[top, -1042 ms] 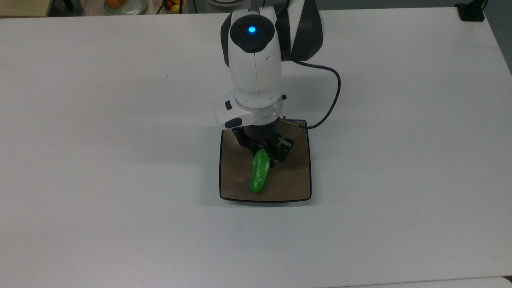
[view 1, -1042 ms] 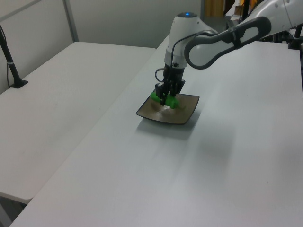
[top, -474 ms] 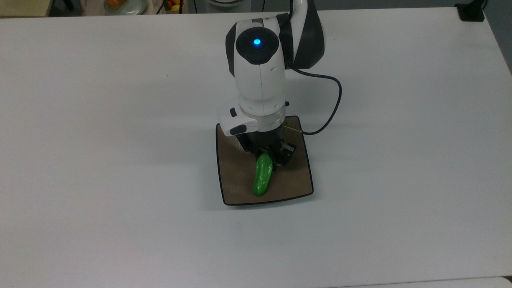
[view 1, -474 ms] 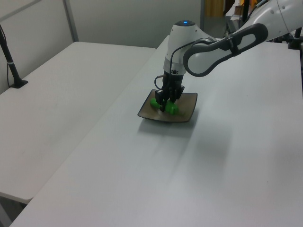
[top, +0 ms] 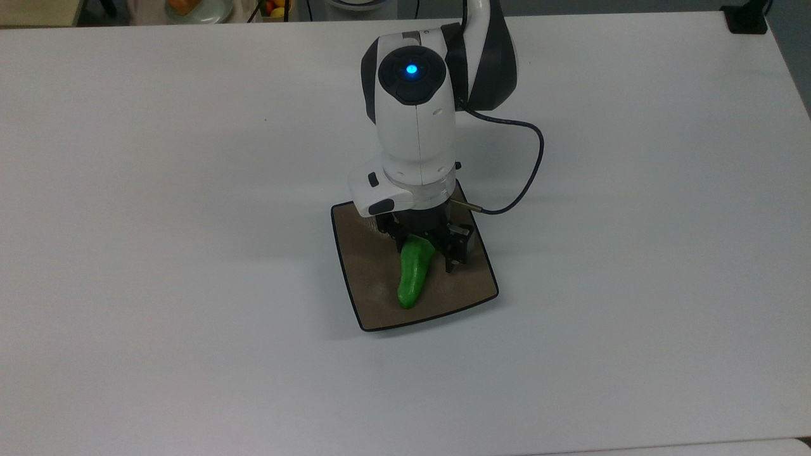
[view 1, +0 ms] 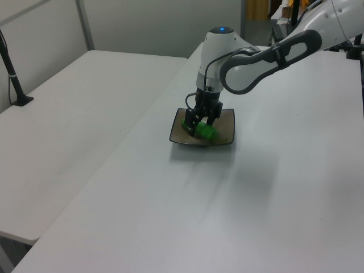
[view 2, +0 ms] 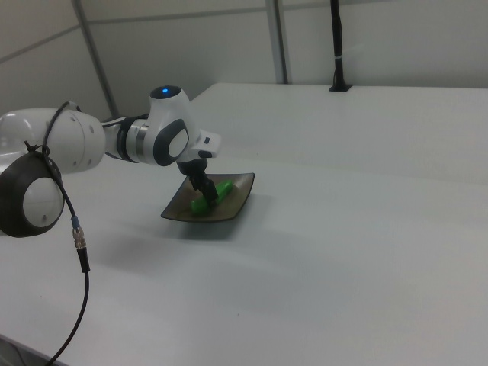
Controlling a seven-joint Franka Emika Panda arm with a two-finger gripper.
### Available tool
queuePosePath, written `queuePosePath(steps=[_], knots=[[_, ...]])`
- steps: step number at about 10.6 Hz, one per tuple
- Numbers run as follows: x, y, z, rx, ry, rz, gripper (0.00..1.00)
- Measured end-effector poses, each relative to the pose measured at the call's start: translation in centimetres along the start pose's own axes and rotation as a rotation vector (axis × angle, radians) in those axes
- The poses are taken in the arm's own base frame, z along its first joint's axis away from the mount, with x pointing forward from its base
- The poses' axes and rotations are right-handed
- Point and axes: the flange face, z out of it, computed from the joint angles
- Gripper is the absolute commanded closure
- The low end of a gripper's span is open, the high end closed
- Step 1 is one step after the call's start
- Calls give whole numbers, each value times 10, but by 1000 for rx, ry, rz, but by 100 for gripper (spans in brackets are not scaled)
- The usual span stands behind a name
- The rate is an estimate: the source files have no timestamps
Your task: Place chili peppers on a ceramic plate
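— White worktop [top: 190,253], what's on it?
— My tool [top: 423,248] is open around the green chili pepper's [top: 414,273] stem end, pepper lying on the brown ceramic plate [top: 364,278].
— Next?
— I'd lift straight up.

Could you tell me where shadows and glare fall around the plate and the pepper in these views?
Top view: a soft grey shadow lies on the table at the ceramic plate's left, and the chili pepper carries pale highlights. Left view: a faint shadow lies beneath the plate's near edge. Right view: a dim shadow spreads below the plate.
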Motion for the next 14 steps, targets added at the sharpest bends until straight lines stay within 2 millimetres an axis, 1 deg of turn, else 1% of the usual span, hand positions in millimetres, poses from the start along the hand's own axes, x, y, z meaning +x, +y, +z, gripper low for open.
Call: queuePosePath(steps=[3, 4, 5, 6, 8, 9, 10, 11, 12, 13, 14], knots=[[1, -1, -1, 2, 3, -1, 0], [2, -3, -8, 6, 13, -4, 0], [5, -6, -23, 19, 31, -7, 0], [7, -8, -42, 32, 53, -12, 0], [7, -7, -96, 23, 58, -25, 0], [6, 0, -139, 20, 49, -19, 0], [4, 8, -173, 19, 42, -11, 0], [0, 18, -212, 13, 32, -6, 0], [-10, 30, -251, -4, 15, -5, 0], [-21, 42, -282, -31, -12, -12, 0], [-32, 53, -304, -52, -44, -36, 0]])
